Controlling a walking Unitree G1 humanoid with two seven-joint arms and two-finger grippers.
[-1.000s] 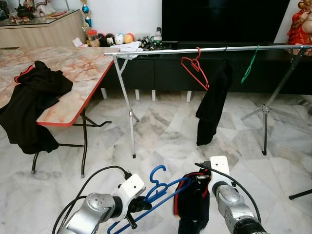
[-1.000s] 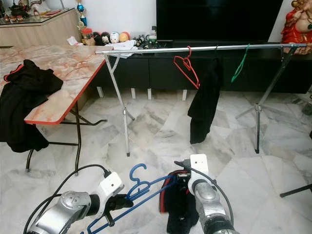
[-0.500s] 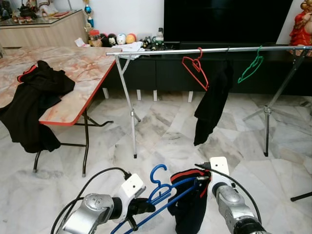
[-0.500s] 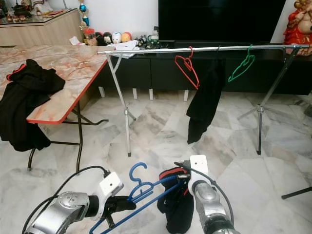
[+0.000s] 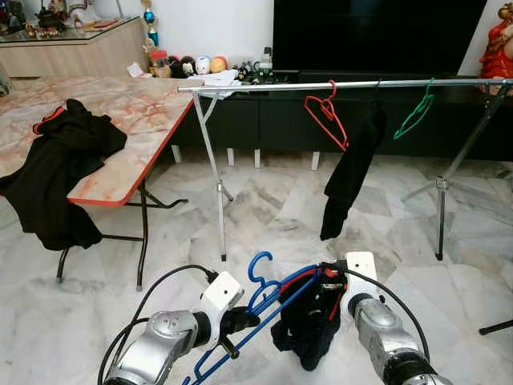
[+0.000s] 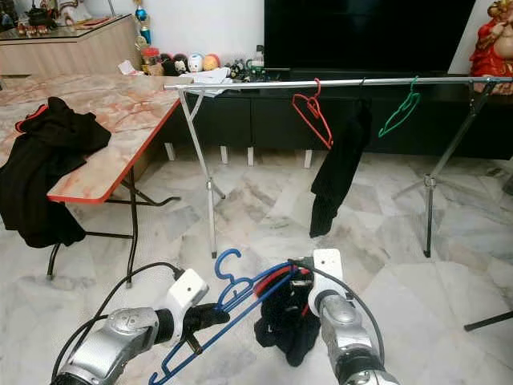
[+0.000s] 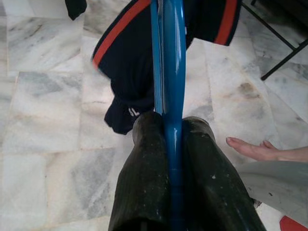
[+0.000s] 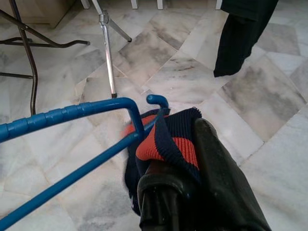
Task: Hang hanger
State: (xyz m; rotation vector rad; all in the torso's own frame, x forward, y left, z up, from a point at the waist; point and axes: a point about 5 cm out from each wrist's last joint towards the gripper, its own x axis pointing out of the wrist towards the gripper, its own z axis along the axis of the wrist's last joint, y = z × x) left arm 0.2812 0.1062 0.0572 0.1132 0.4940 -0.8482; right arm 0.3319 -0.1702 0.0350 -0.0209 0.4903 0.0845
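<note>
Down low and close in, the left hand [image 5: 240,321] is clamped tight on the bar of the blue hanger [image 5: 264,298], fingers [image 7: 144,183] pinching it from both sides in the left wrist view. The hanger runs slantwise across the robot's front, its long axis climbing from the left hand up toward the right, hook [image 5: 258,265] curling up at the middle. Just beside it, the right hand [image 5: 327,282] is closed on the dark garment with red trim [image 5: 309,321], which drapes off the hanger's far end and sags toward the marble floor [image 5: 272,216]. So both hands are busy: left carries the hanger, right steadies the cloth.

In the left wrist view a person's hand [image 7: 252,148] rests near the floor, off to the side.

Further out on the left, the table [image 5: 120,120] holds a heap of black clothing [image 5: 60,168] spilling over its edge.

Beyond that, straight ahead and well apart from the hands, stands the clothes rail [image 5: 345,83], stretched crosswise. On it hang a red hanger [image 5: 327,116], a dark garment [image 5: 349,172] and a green hanger [image 5: 413,112].

The key relation: the rail lies ahead and above, and the hook points up, so, judging by this, the hanger wants lifting and carrying forward to a free stretch of rail.
</note>
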